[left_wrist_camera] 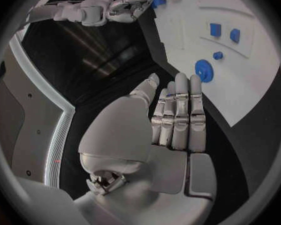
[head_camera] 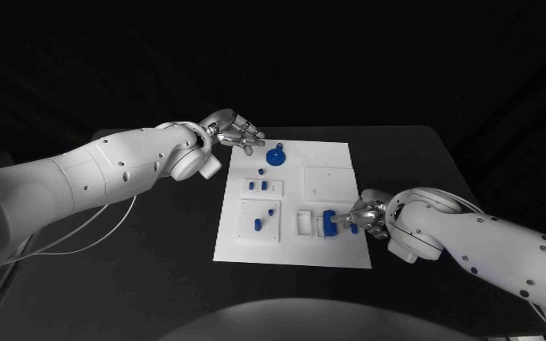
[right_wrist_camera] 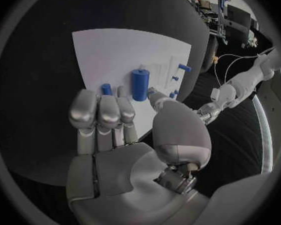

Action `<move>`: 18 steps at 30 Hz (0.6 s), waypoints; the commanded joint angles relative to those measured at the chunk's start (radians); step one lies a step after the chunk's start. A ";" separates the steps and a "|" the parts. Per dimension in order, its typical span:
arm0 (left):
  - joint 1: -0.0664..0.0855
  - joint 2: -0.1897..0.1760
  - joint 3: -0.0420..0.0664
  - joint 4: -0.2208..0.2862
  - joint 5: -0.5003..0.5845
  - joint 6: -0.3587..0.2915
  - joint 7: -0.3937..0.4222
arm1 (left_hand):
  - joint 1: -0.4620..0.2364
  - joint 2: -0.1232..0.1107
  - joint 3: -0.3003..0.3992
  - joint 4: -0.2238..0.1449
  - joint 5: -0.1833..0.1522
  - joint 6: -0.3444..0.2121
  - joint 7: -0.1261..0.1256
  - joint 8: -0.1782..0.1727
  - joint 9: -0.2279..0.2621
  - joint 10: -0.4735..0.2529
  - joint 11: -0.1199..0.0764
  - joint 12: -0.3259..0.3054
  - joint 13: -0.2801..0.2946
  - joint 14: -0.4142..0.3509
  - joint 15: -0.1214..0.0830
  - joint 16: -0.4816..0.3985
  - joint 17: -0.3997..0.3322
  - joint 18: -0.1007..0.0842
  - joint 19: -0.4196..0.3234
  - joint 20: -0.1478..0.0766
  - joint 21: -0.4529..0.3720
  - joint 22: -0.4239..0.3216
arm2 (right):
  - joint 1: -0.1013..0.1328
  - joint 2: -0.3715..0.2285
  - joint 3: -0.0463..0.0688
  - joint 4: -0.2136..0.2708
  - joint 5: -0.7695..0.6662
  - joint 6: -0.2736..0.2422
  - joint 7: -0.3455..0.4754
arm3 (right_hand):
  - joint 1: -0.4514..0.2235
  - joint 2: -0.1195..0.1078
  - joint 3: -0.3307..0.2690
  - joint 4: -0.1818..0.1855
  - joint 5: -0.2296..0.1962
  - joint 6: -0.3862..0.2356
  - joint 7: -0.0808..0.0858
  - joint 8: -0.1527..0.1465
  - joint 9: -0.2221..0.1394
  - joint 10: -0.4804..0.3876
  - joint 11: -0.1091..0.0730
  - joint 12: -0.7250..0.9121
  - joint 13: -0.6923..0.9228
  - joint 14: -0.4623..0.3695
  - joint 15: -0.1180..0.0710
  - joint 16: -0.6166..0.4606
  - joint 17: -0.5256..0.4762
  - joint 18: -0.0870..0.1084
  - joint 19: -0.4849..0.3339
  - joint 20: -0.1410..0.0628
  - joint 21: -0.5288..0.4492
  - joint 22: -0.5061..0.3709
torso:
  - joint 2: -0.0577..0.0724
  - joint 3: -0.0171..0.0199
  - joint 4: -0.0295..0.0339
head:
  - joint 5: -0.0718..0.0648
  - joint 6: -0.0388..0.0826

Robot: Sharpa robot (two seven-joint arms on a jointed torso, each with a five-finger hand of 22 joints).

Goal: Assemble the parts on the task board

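The white task board (head_camera: pixel 330 246) lies in the middle of the black table. My left hand (head_camera: pixel 233 132) hovers at its far left corner, fingers (left_wrist_camera: pixel 178 110) straight and side by side, holding nothing. A blue gear-like part (head_camera: pixel 275 154) lies just beside it, the same gear part (left_wrist_camera: pixel 203 67) past the fingertips. My right hand (head_camera: pixel 366 216) is at the board's near right, fingers curled. A blue cylinder (right_wrist_camera: pixel 140 84) stands on the board by its thumb. A smaller blue piece (right_wrist_camera: pixel 107 89) peeks past the fingertips (right_wrist_camera: pixel 100 110). Whether the hand grips either is hidden.
Small blue parts (head_camera: pixel 263 187) stand in a raised white block at the board's left middle, and two more blue parts (head_camera: pixel 265 219) lie in the block nearer me. A bare white square (head_camera: pixel 330 181) sits on the board's right side. Cables (head_camera: pixel 69 234) trail under my left arm.
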 commanded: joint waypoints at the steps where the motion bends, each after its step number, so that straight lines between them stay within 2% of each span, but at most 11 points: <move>1: 0.000 0.001 0.000 0.004 -0.002 0.019 0.004 | -0.006 0.006 0.000 0.004 0.002 -0.005 0.000 -0.002 0.001 0.000 -0.001 -0.004 -0.001 0.001 0.001 -0.001 0.000 -0.003 0.005 0.003 0.000 -0.001 | -0.001 0.014 -0.004 -0.011 -0.039 0.008 -0.016 | 0.000 -0.016 -0.004 0.012 -0.006 0.008 0.001 -0.005 -0.003 0.005 0.000 -0.007 0.002 0.007 -0.005 -0.008 0.001 -0.003 0.058 -0.007 -0.007 -0.002 | 0.000 0.0004 0.0004 | 0.002 -0.002; 6: 0.000 0.000 0.000 0.004 -0.002 0.022 0.002 | -0.008 0.006 0.000 0.006 0.001 -0.005 0.000 -0.003 0.001 0.000 -0.001 -0.004 -0.001 0.002 0.001 -0.001 0.000 -0.003 0.005 0.003 0.000 -0.003 | -0.001 0.038 -0.007 -0.025 -0.027 0.005 -0.006 | 0.005 -0.030 -0.032 0.035 -0.005 -0.002 0.003 -0.005 -0.007 0.005 0.002 -0.007 0.005 0.007 -0.004 -0.010 0.001 -0.002 0.058 -0.006 -0.010 -0.003 | 0.001 0.0008 0.0003 | 0.003 -0.003; 7: 0.000 0.001 0.000 0.004 -0.002 0.022 0.002 | -0.008 0.006 0.000 0.006 0.001 -0.005 0.000 -0.003 0.001 0.000 -0.001 -0.004 -0.001 0.002 0.001 -0.001 0.000 -0.003 0.005 0.003 0.000 -0.003 | -0.001 0.043 -0.008 -0.028 -0.024 0.006 -0.004 | 0.018 -0.033 -0.044 0.050 -0.005 -0.002 0.004 -0.003 -0.008 0.005 0.003 -0.007 0.007 0.007 -0.003 -0.011 0.003 -0.001 0.059 -0.005 -0.010 -0.002 | 0.001 0.0008 0.0005 | 0.002 -0.003; 9: 0.000 0.001 0.000 0.004 -0.002 0.023 0.002 | -0.008 0.006 0.000 0.006 0.001 -0.005 0.000 -0.003 0.001 0.000 -0.001 -0.004 -0.001 0.002 0.001 -0.001 0.000 -0.003 0.005 0.003 0.000 -0.003 | -0.001 0.053 -0.010 -0.034 -0.021 0.009 -0.001 | 0.023 -0.035 -0.045 0.050 -0.005 -0.004 0.004 -0.004 -0.009 0.005 0.003 -0.006 0.008 0.008 -0.003 -0.011 0.003 -0.001 0.058 -0.005 -0.011 -0.002 | 0.000 0.0005 0.0004 | 0.003 -0.004; 14: 0.000 0.001 0.000 0.004 -0.002 0.027 0.000 | -0.008 0.006 0.000 0.006 0.001 -0.005 0.000 -0.003 0.001 0.000 -0.001 -0.004 -0.001 0.002 0.001 -0.001 0.000 -0.003 0.005 0.003 0.000 -0.003 | -0.002 0.072 -0.020 -0.051 -0.017 0.017 0.004 | 0.043 -0.039 -0.047 0.038 -0.005 -0.004 0.005 -0.004 -0.010 0.005 0.004 -0.004 0.012 0.008 -0.003 -0.012 0.005 -0.001 0.058 -0.005 -0.011 -0.002 | 0.000 0.0002 -0.0002 | 0.005 -0.005; 18: 0.000 0.002 0.000 0.004 -0.002 0.029 0.000 | -0.008 0.006 0.001 0.010 0.001 -0.007 0.001 -0.002 0.001 -0.001 -0.001 -0.003 -0.001 0.002 0.001 -0.002 -0.001 -0.004 0.006 0.003 0.000 -0.010 | -0.002 0.090 -0.029 -0.075 -0.015 0.021 0.008 | 0.074 -0.035 -0.038 0.004 -0.004 -0.004 0.006 -0.004 -0.010 0.004 0.005 -0.003 0.015 0.008 -0.002 -0.012 0.006 -0.001 0.058 -0.003 -0.011 -0.001 | 0.000 0.0003 -0.0009 | 0.005 -0.006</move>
